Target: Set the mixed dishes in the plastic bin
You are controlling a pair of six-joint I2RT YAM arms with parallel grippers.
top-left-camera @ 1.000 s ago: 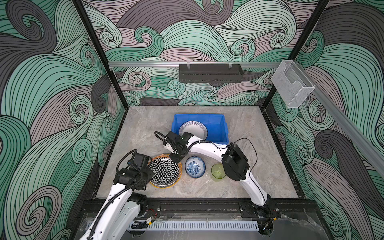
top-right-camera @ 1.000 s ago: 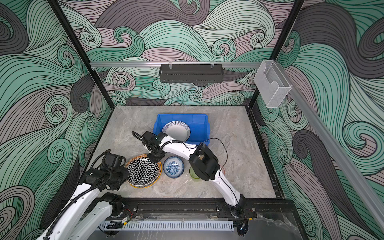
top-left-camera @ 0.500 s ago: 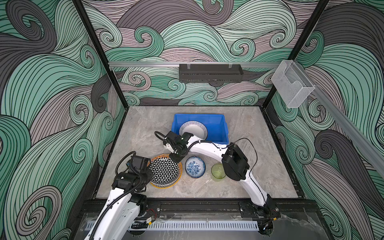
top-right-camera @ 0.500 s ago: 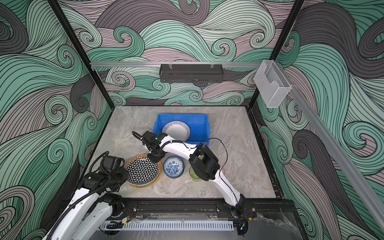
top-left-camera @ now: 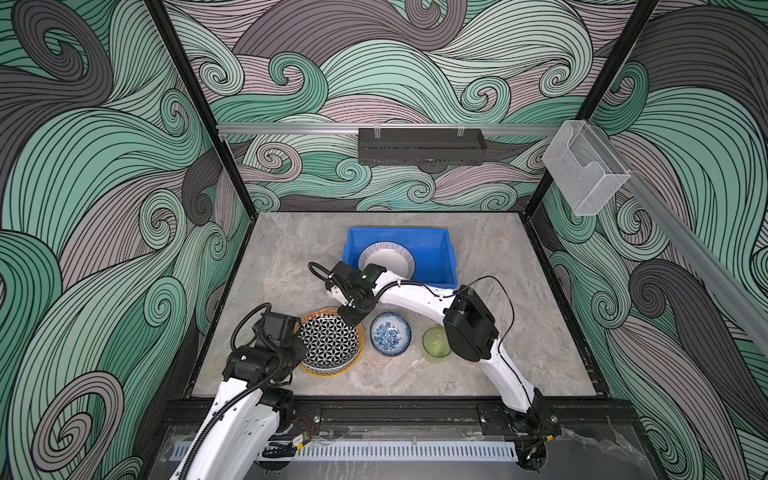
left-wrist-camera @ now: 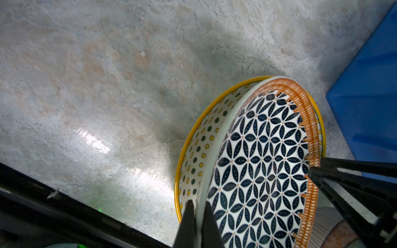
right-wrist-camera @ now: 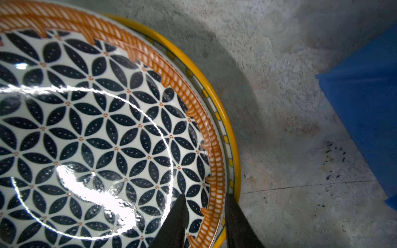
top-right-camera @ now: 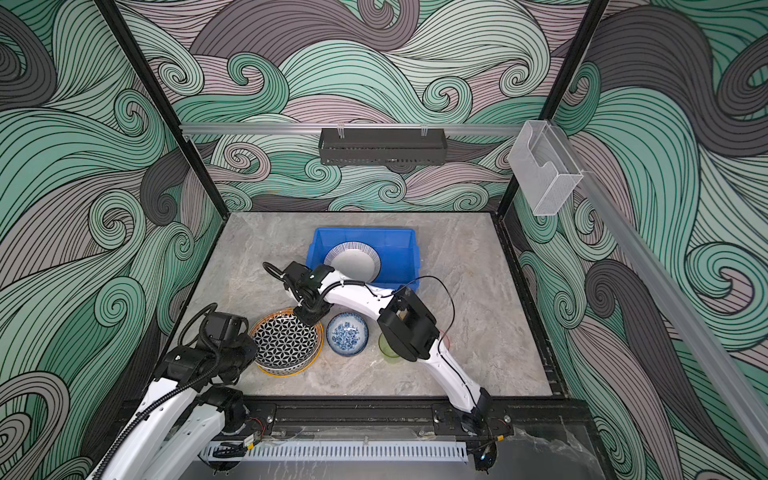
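Note:
A star-patterned plate (top-left-camera: 330, 343) (top-right-camera: 286, 343) lies askew inside a dotted, yellow-rimmed plate (left-wrist-camera: 199, 137) (right-wrist-camera: 232, 137) at the front left of the table. My left gripper (left-wrist-camera: 198, 203) (top-left-camera: 300, 345) is shut on the star plate's near-left rim. My right gripper (right-wrist-camera: 205, 196) (top-left-camera: 351, 318) stands open astride its far rim, one finger inside and one outside. The blue plastic bin (top-left-camera: 432, 257) (top-right-camera: 399, 253) behind holds a striped-rim plate (top-left-camera: 386, 262). A blue-floral bowl (top-left-camera: 390, 333) and a green cup (top-left-camera: 435, 344) stand right of the plates.
A black perforated tray (top-left-camera: 422, 145) hangs on the back wall and a clear holder (top-left-camera: 584, 170) on the right wall. The right arm's elbow (top-left-camera: 469, 328) hangs over the green cup. The black front rail (top-left-camera: 374, 411) borders the table near the plates.
My left wrist has drifted slightly toward the table's front edge. The plates, the bowl, the cup and my right arm look unmoved.

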